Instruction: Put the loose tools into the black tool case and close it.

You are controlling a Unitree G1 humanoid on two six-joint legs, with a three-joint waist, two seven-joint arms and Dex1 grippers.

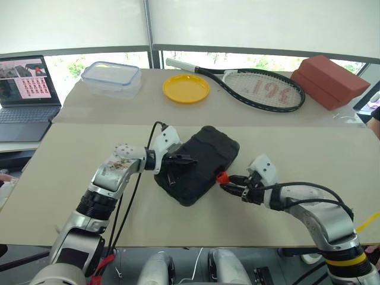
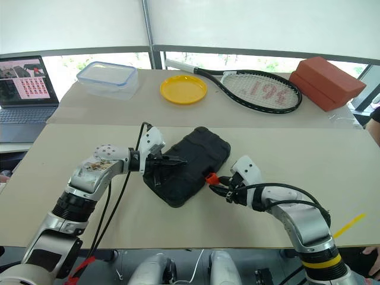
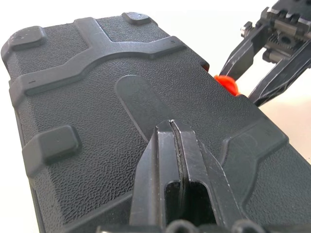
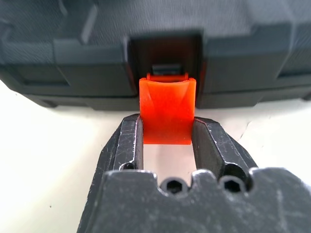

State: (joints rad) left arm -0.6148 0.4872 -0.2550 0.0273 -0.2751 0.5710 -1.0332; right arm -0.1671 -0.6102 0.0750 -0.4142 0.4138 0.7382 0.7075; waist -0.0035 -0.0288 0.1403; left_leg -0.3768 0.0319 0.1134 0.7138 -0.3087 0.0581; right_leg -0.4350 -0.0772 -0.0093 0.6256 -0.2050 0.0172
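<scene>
A: Gripping the orange latch (image 4: 167, 112) between its fingers, the right gripper (image 1: 228, 185) is reaching from the table's (image 1: 297, 142) near edge.

B: The left gripper (image 1: 185, 160), fingers clenched together, is pressing on the closed black tool case (image 1: 205, 157), lying mid-table.

Tennis racket (image 1: 264, 89) strings: red mark, possibly "191" (blurry).
</scene>
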